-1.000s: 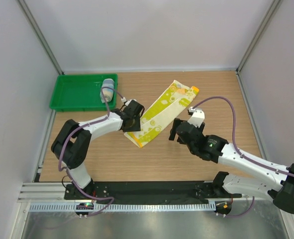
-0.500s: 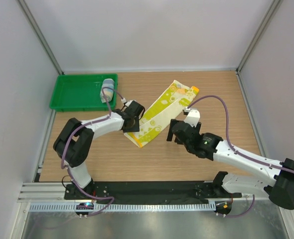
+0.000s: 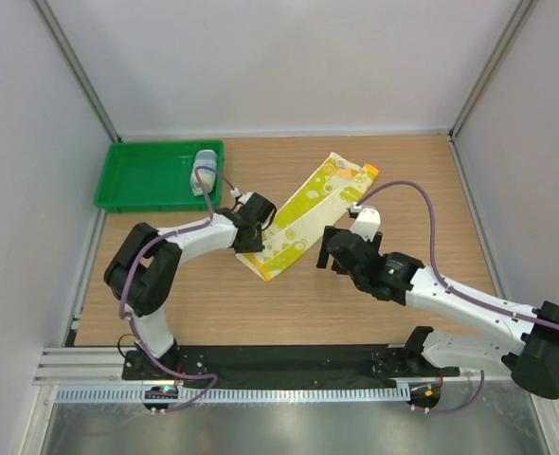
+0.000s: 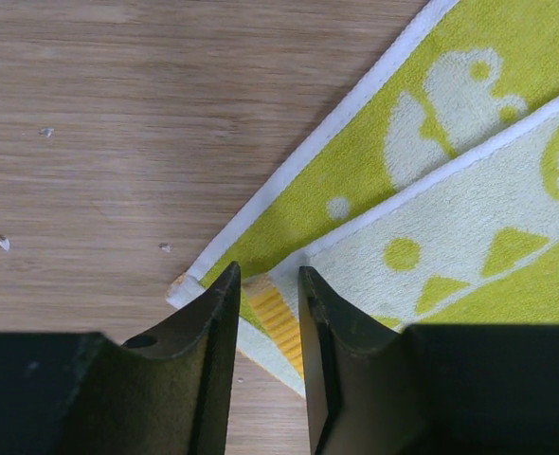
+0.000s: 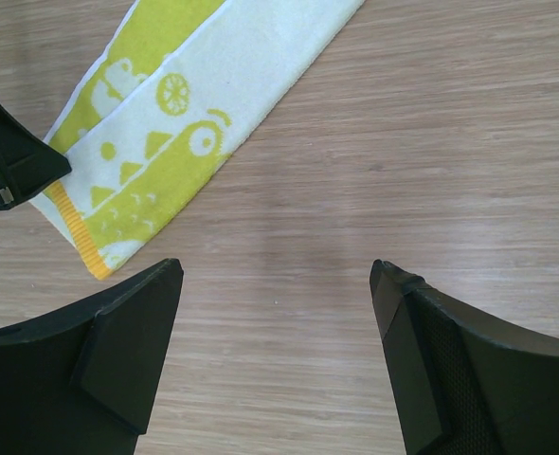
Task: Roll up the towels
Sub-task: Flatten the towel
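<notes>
Towels, two of them, lie inside a plain white booth: flat pale walls (image 3: 279, 66) fill the top and both sides of the overhead frame, with grey metal posts (image 3: 76, 71) slanting in at the upper left and upper right. Below the walls, a light wood-grain counter (image 3: 422, 171) takes up the middle of the frame. The wrist views show its fine grain and a few small pale specks. A black base plate (image 3: 289, 360) runs along the bottom edge.

The right arm (image 3: 450, 299) reaches from the lower right toward the centre, and the left arm (image 3: 180, 242) bends in from the lower left. A green plastic tray (image 3: 142, 180) sits at the counter's upper left, against the wall.

The yellow-green towel (image 3: 308, 213) lies flat and unrolled in the centre, a long strip running diagonally from upper right to lower left. It has white borders and prints, and an orange edge at each end.

The left jaws are on its lower-left corner, narrowly parted, with the orange-striped corner lying flat in the gap between them. The right jaws hang wide open over bare wood, just right of the strip's lower end, and hold nothing.

The blue and white towel (image 3: 205, 171) is a small bundle at the tray's right end.
</notes>
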`<control>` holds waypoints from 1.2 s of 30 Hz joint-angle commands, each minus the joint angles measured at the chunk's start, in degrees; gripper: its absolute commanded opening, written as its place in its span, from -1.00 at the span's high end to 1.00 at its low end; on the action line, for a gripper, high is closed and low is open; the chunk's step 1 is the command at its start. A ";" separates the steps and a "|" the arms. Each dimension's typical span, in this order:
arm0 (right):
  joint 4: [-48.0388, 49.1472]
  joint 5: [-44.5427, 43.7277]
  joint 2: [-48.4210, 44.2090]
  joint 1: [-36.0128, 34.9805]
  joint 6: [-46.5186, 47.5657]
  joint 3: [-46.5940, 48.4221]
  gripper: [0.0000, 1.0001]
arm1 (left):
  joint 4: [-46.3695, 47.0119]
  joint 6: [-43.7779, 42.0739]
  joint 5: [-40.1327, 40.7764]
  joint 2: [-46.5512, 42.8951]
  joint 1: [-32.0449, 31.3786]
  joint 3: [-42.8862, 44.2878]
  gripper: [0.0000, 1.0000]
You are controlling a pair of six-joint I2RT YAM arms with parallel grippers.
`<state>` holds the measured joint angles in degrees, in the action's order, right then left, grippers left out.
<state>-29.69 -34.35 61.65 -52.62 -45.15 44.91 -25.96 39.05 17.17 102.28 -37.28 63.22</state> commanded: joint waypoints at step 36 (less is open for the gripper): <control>-8.89 -2.48 -6.98 14.89 7.87 13.45 -0.77 | -0.23 -9.43 1.81 -12.89 -21.76 3.67 0.99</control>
<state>-36.56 -36.07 56.99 -41.52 -40.51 54.46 -25.87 32.67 16.23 92.66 -53.08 65.91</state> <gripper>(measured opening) 0.880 0.003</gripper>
